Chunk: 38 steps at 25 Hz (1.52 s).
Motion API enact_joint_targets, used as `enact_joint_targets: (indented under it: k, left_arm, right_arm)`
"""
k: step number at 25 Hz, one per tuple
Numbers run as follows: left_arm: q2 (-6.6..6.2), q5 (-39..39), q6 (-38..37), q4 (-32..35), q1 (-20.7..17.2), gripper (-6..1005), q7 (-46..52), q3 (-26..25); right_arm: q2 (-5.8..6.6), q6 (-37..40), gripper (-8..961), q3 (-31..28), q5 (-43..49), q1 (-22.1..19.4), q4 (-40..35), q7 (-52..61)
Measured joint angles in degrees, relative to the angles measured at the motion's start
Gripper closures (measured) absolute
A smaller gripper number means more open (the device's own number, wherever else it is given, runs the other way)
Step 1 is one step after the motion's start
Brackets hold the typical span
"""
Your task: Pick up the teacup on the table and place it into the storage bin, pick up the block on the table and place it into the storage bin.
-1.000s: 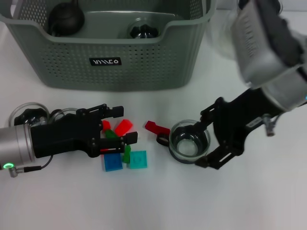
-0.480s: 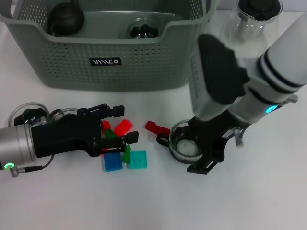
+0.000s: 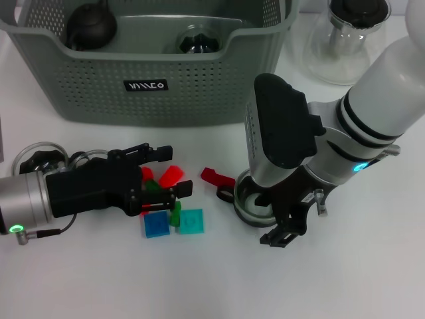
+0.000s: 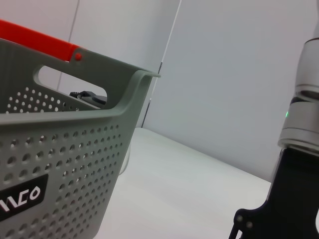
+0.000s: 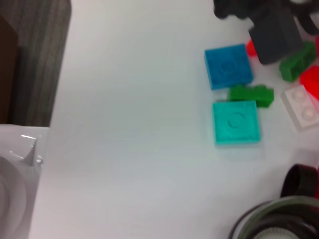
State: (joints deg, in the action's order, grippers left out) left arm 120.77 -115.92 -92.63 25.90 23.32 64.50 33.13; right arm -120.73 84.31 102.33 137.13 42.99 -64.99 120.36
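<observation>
The glass teacup (image 3: 247, 199) with a black handle stands on the white table right of centre. My right gripper (image 3: 275, 216) hangs low over it and hides most of it. In the right wrist view the teacup (image 5: 279, 221) shows at the frame's edge. Small blocks lie left of it: red (image 3: 214, 177), red (image 3: 172, 175), green (image 3: 175, 214), blue (image 3: 156, 225), cyan (image 3: 192, 221). My left gripper (image 3: 166, 173) lies open over this cluster, fingers either side of the red and green blocks. The grey-green storage bin (image 3: 146, 86) stands at the back.
A black teapot (image 3: 91, 25) and a glass piece (image 3: 198, 41) lie in the bin. A clear glass teapot with a black lid (image 3: 348, 33) stands back right. A glass cup (image 3: 30, 156) sits by my left arm. The left wrist view shows the bin wall (image 4: 75, 149).
My right arm has come down and turned, and its wrist now sits above the teacup. The left gripper and the blocks have not moved.
</observation>
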Motion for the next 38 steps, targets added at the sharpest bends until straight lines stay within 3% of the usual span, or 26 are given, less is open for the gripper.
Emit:
enact_joint_targets:
  k: [1, 12, 17, 20, 27, 32, 35, 38]
  left_arm:
    - [0.00, 0.00, 0.00, -0.02, 0.00, 140, 0.00, 0.00]
    - [-0.01, -0.02, -0.13, -0.06, -0.15, 140, -0.05, 0.00]
    - [-0.01, -0.03, -0.03, -0.06, -0.51, 140, -0.08, 0.00]
    - [-0.01, -0.02, 0.02, -0.06, -0.63, 140, -0.08, 0.00]
    - [-0.14, 0.00, -0.32, -0.06, -0.72, 140, -0.09, 0.01]
    - [-0.03, 0.00, -0.21, -0.02, -0.73, 139, -0.09, 0.00]
    - [-0.01, 0.00, -0.21, 0.02, -0.67, 139, -0.10, 0.01]
    - [0.03, 0.00, 0.01, 0.01, -0.52, 139, -0.49, 0.00]
  right_arm:
    - [-0.02, -0.18, 146, 0.31, 0.48, 0.00, 0.02, 0.66]
    - [0.09, 0.38, 560, 1.96, 1.25, -0.30, -0.87, 2.51]
    - [0.21, 2.45, 806, 0.11, 0.97, -0.05, -1.06, 4.18]
    - [0.22, 5.18, 831, -2.47, 0.41, -0.07, -1.83, 4.28]
    - [0.54, 21.86, 889, -20.64, -0.97, -0.66, -16.61, 3.80]
    - [0.73, 28.93, 896, -33.06, -6.34, 2.91, -24.62, 4.21]
    - [1.69, 29.07, 897, -41.28, -16.12, 6.28, -24.38, 4.28]
    - [2.83, 26.85, 897, -48.73, -23.38, 10.45, -19.09, 4.37]
